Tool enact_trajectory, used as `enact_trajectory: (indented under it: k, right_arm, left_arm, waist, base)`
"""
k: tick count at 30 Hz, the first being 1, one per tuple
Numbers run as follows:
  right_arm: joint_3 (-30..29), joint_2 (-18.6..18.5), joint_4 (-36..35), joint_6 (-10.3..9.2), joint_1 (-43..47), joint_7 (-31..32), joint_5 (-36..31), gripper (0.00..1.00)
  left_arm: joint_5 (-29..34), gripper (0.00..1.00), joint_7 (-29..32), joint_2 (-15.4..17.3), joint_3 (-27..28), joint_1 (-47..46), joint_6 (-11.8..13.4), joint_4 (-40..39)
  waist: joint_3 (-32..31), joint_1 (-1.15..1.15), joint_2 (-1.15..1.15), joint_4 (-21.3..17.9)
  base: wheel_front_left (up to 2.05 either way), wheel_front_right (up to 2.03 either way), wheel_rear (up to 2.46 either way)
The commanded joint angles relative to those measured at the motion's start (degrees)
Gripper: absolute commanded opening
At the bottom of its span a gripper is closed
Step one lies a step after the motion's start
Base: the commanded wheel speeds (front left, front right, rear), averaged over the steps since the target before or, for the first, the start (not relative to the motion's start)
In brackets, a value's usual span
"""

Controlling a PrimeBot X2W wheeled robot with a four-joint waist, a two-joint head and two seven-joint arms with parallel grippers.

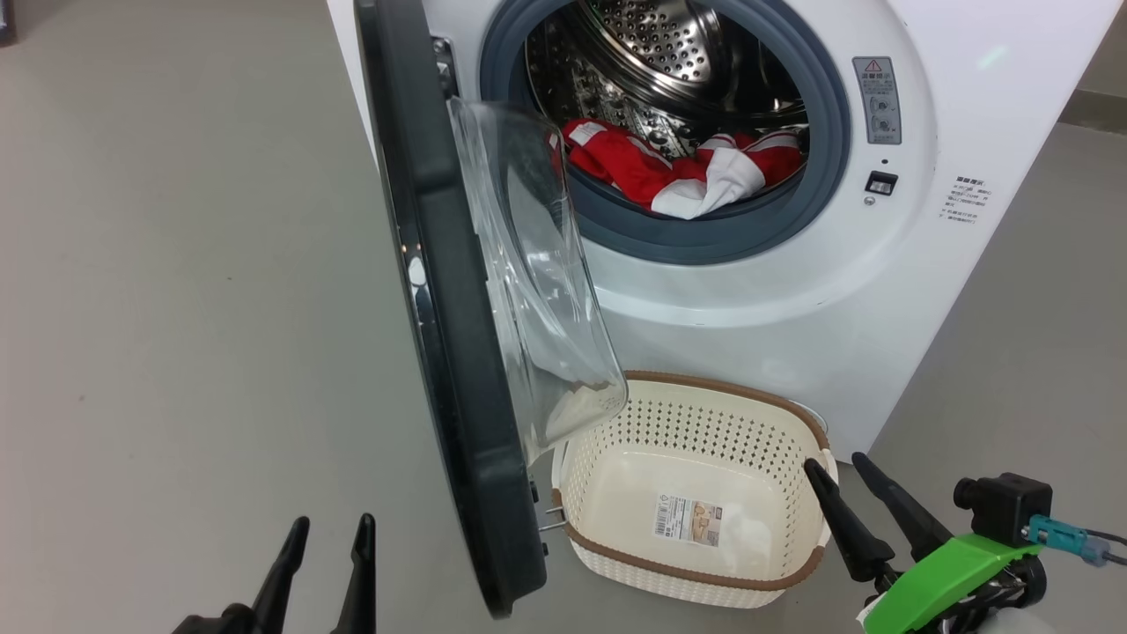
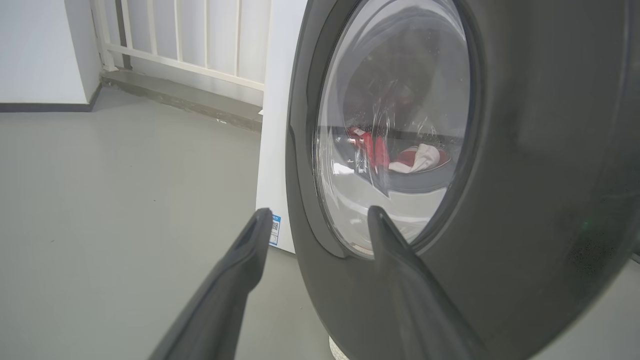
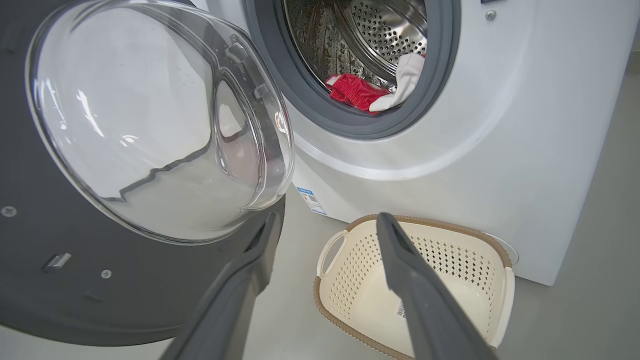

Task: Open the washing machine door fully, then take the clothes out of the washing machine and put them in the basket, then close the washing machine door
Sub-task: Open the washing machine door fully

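The washing machine stands with its door swung out edge-on toward me, glass bowl bulging right. Red and white clothes lie in the steel drum, also seen as clothes from the right wrist and through the door glass. The cream basket sits on the floor below the opening, holding only a paper label. My left gripper is open at the lower left, just outside the door's black rim. My right gripper is open at the basket's right edge.
Grey floor stretches to the left of the door. A white railing and a low step run along the back wall beyond the machine's side. The machine's latch and warning label sit right of the opening.
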Motion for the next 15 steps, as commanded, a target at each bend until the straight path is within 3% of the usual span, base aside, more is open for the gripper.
enact_trajectory:
  k: [1,10,15]
  right_arm:
    - [-1.63,0.11,-2.06,0.43,1.07,-0.67,-3.47,1.00]
    - [-10.68,3.85,-5.86,0.43,6.01,-0.67,-19.20,1.00]
    - [-13.39,5.58,-5.52,0.43,8.28,-0.67,-23.39,1.00]
  left_arm:
    - [0.42,1.00,-0.53,0.45,2.09,-0.97,-0.49,-1.21]
    - [0.41,1.00,-0.53,0.45,2.25,-1.10,-0.56,-1.54]
    - [0.29,1.00,-0.53,0.45,2.29,-1.26,-0.51,-1.72]
  waist:
    - [0.00,0.00,0.00,0.04]
    - [0.03,0.00,0.00,0.27]
    - [0.15,0.00,0.00,0.39]
  base:
    - [0.00,0.00,0.00]
    - [0.00,0.00,0.00]
    - [0.00,0.00,0.00]
